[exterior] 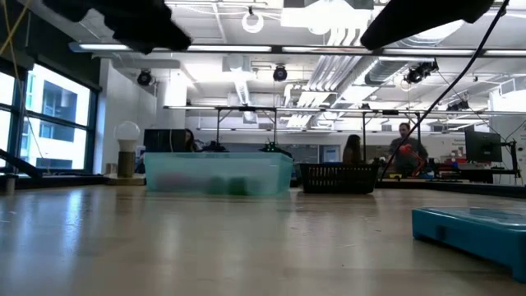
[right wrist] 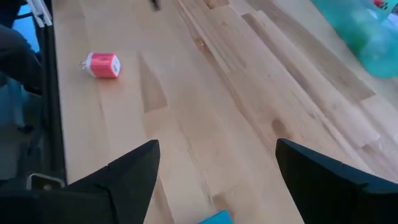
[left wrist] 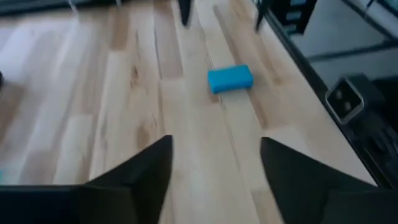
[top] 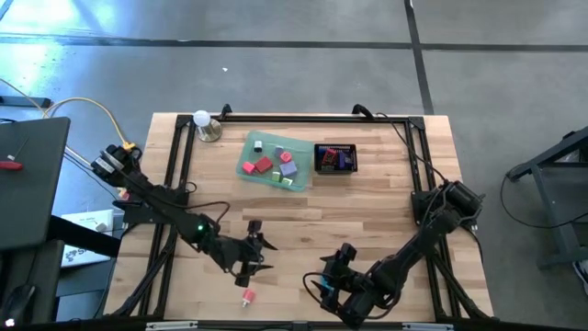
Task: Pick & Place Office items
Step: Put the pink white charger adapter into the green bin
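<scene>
High view: left pincer (top: 254,257) hovers well above the near-centre worktop (top: 367,211), nothing in it. Small red-and-white item (top: 247,297) lies just beside it toward the near edge. Right pincer (top: 333,280) sits near the near edge, right of centre; teal block under it is not clearly visible here. Green tray (top: 250,147) at the far side holds several small blocks, red, purple, green, white. Black mesh basket (top: 333,158) just beside the tray, holding a few items. Lamp (top: 203,121) at the far left corner.

Low view: tray (exterior: 218,174) and basket (exterior: 339,177) side by side far off, teal block (exterior: 472,230) close in on the right. People in the room behind.

Left wrist view: fingers (left wrist: 134,177) spread wide, empty; teal block (left wrist: 230,79) ahead, lying flat on bare wood.

Right wrist view: fingers (right wrist: 134,171) wide apart, empty; red-and-white item (right wrist: 102,65) well ahead, teal corner (right wrist: 214,218) between the fingers' line.

Judgement: both loose items look light, rigid and small; take them across the short sides. They could skid on the smooth wood. Nothing blocks either one; the arms crowd each other near the front.
</scene>
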